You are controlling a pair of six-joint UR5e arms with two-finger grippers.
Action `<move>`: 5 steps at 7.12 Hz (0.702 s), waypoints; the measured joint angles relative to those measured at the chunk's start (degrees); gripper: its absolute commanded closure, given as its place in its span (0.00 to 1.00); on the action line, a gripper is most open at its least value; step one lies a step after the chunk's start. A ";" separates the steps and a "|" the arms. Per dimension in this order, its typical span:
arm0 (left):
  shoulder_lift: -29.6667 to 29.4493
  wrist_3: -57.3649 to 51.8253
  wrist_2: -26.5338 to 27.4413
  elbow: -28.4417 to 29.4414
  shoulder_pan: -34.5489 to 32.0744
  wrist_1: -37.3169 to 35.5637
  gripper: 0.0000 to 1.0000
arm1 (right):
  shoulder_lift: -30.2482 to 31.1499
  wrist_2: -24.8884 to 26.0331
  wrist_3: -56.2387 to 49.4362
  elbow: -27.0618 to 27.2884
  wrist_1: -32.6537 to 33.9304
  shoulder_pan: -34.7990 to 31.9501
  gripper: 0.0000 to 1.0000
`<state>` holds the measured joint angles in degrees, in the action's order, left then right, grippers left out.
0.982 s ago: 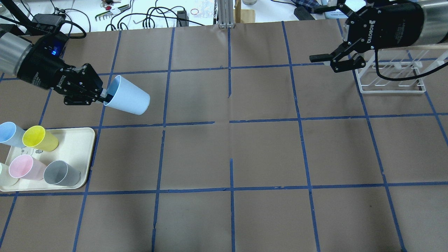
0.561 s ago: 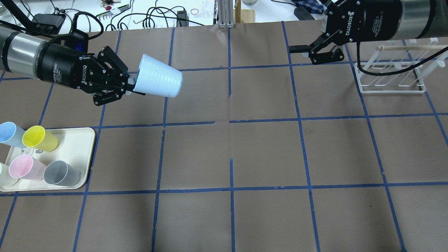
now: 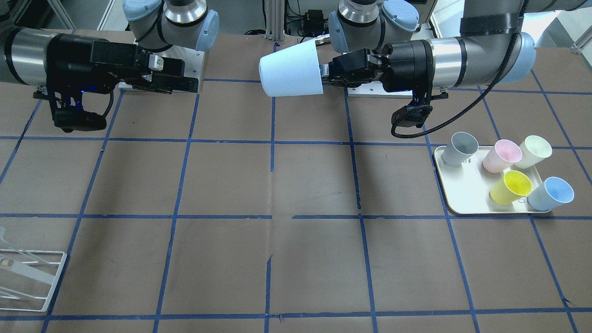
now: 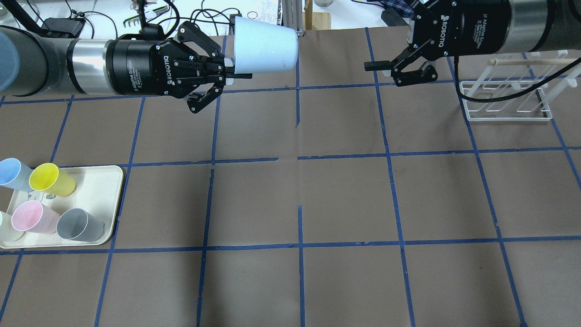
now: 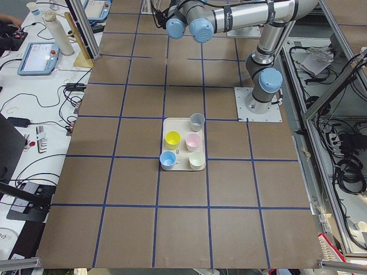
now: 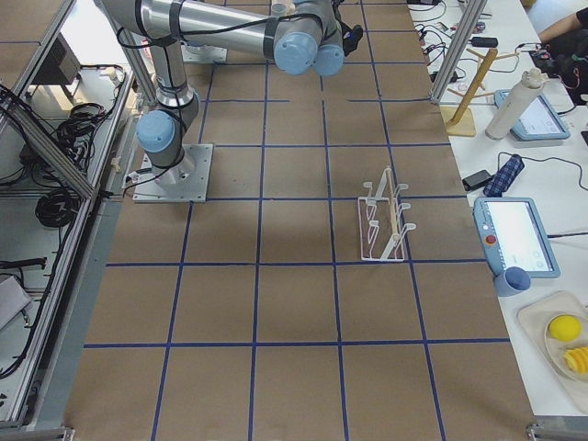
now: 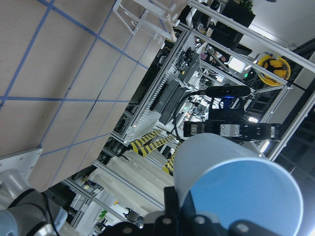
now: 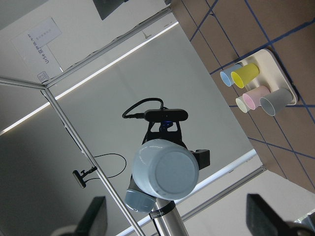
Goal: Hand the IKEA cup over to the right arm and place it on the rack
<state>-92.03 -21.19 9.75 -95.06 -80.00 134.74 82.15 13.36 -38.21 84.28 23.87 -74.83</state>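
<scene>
The pale blue cup (image 4: 265,44) hangs on its side above the far middle of the brown surface (image 4: 345,195), base turned toward the right arm (image 4: 522,20) and rim pinched tight by the left arm's fingers (image 4: 238,75). Facing it across a gap, the right arm's fingers (image 4: 376,66) are spread wide with nothing between them, and the white wire rack (image 4: 506,119) stands on the surface just beyond. Over by the left side, a cream tray (image 4: 104,181) carries a yellow cup (image 4: 52,179), a grey cup (image 4: 81,225) and three more.
</scene>
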 measured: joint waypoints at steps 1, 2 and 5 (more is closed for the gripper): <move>-0.40 -0.12 -3.79 -0.03 -1.54 -0.15 1.00 | 0.02 -0.01 0.24 0.12 -0.44 -0.95 0.00; -0.78 -0.20 -7.54 -0.04 -3.89 -0.64 1.00 | 0.02 -1.17 0.37 0.15 -1.50 -2.47 0.00; -1.66 -0.49 -11.10 -0.26 -7.11 -2.33 1.00 | -0.17 -9.65 3.45 -0.31 -2.78 -5.87 0.00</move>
<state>-93.70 -21.68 -1.35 -95.31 -87.11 132.41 81.98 3.71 -34.76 83.97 21.09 -80.70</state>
